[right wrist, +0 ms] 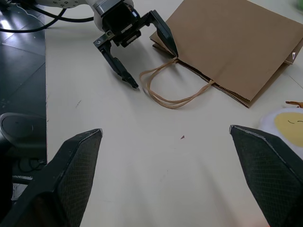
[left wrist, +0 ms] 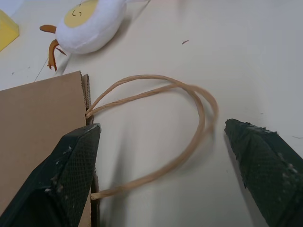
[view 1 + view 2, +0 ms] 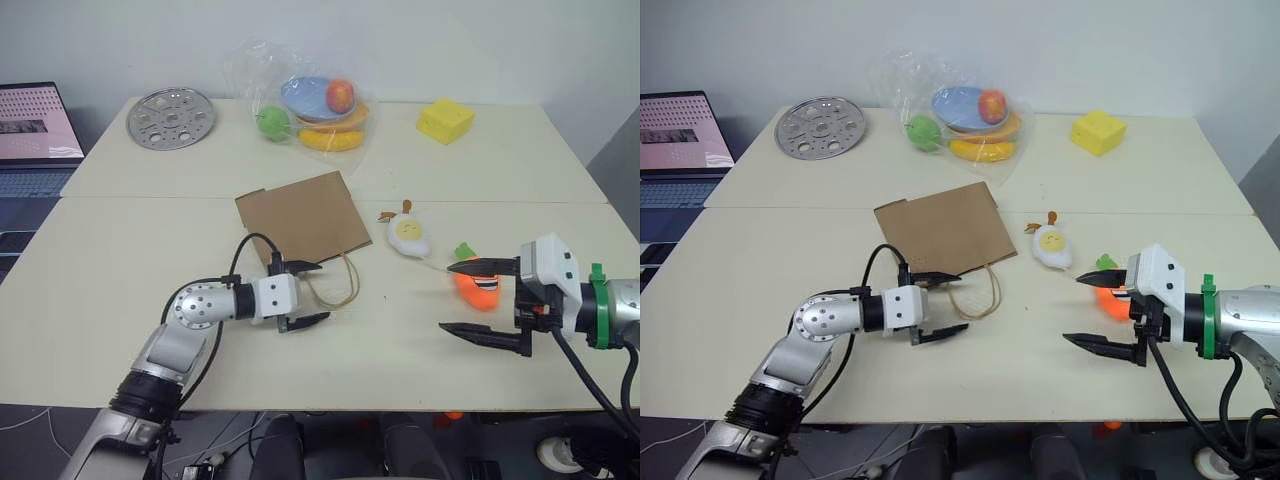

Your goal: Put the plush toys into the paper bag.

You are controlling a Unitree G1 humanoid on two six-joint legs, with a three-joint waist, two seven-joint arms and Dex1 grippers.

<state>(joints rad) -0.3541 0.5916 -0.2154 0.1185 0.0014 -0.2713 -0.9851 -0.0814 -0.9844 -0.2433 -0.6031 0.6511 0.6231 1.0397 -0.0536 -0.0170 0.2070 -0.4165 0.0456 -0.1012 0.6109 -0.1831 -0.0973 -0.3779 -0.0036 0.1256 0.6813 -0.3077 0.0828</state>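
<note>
The brown paper bag (image 3: 303, 220) lies flat on the table, its cord handles (image 3: 340, 285) looped toward the near edge. My left gripper (image 3: 322, 292) is open at the bag's mouth. In the left wrist view the handles (image 2: 189, 118) lie between its fingers, and one finger (image 2: 71, 175) is over the bag's edge. The white fried egg toy (image 3: 409, 235) rests just right of the bag. The orange carrot toy (image 3: 478, 285) lies farther right, partly behind my right gripper (image 3: 446, 297). That gripper hovers open and empty, pointing left toward the bag.
At the back of the table are a perforated metal disc (image 3: 171, 118), a clear plastic bag of toy fruit (image 3: 315, 105) and a yellow foam block (image 3: 445, 121). A laptop (image 3: 35, 125) sits off the far left. Bare tabletop lies between the two grippers.
</note>
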